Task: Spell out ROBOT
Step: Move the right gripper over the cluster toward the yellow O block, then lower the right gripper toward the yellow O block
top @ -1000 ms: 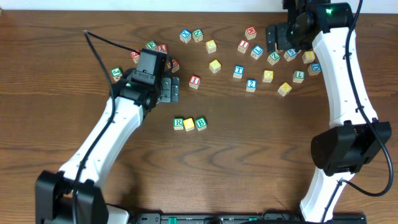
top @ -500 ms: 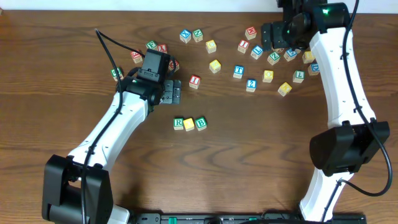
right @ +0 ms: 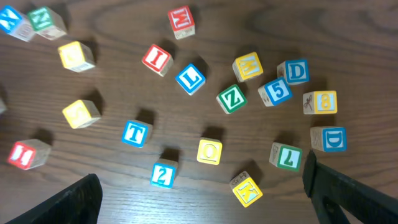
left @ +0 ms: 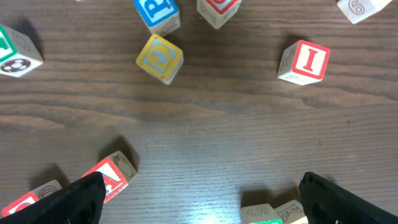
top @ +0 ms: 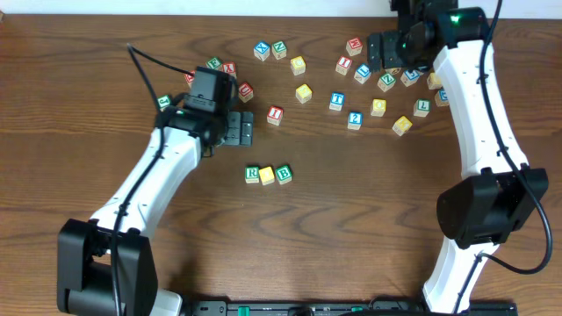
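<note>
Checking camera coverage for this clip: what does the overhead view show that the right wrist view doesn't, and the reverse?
Only overhead: the row of R cube, plain yellow cube and B cube. Only right wrist: the letter on the yellow O cube, unreadable from above. Both: the blue T cube and the blue 2 cube.

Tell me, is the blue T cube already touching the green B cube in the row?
No, the blue T cube sits well apart from the green B cube, not touching it.
</note>
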